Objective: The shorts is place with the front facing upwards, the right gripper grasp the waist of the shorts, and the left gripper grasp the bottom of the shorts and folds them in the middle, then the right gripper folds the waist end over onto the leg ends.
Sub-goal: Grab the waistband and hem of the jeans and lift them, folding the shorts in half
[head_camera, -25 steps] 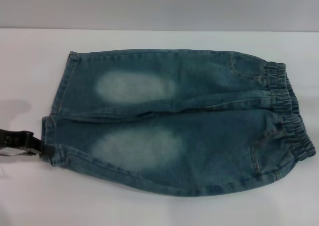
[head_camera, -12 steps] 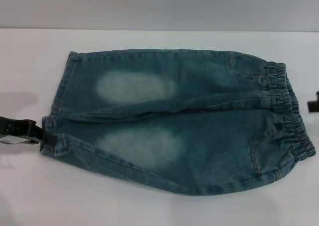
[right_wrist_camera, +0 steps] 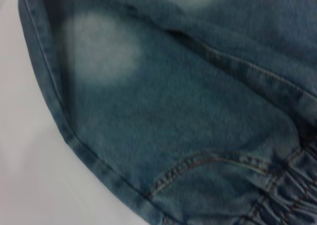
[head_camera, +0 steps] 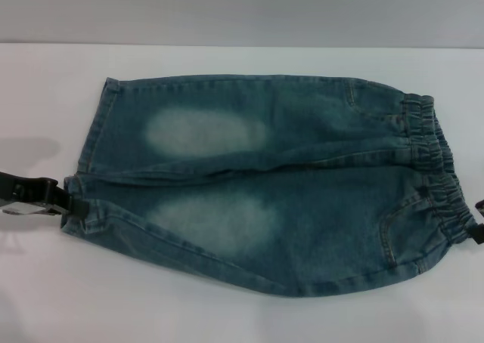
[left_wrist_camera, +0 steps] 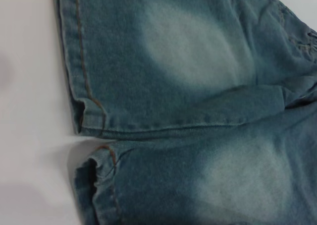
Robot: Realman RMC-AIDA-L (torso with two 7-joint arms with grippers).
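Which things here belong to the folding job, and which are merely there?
Job:
denim shorts
elastic waistband
leg hems
left end effector, at the hem
right end effector, at the waistband

Merely there:
white table

Long blue-green washed denim shorts (head_camera: 265,184) with a pale faded oval on each leg lie flat on a white table (head_camera: 45,298), ruched elastic waistband (head_camera: 439,169) at 3 o'clock and stitched leg hems (head_camera: 87,169) at 9 o'clock. The slim black left gripper (head_camera: 66,203) touches the nearer hem at 9 o'clock. A sliver of the black right gripper (head_camera: 479,230) shows beside the waistband's near end at 4 o'clock.
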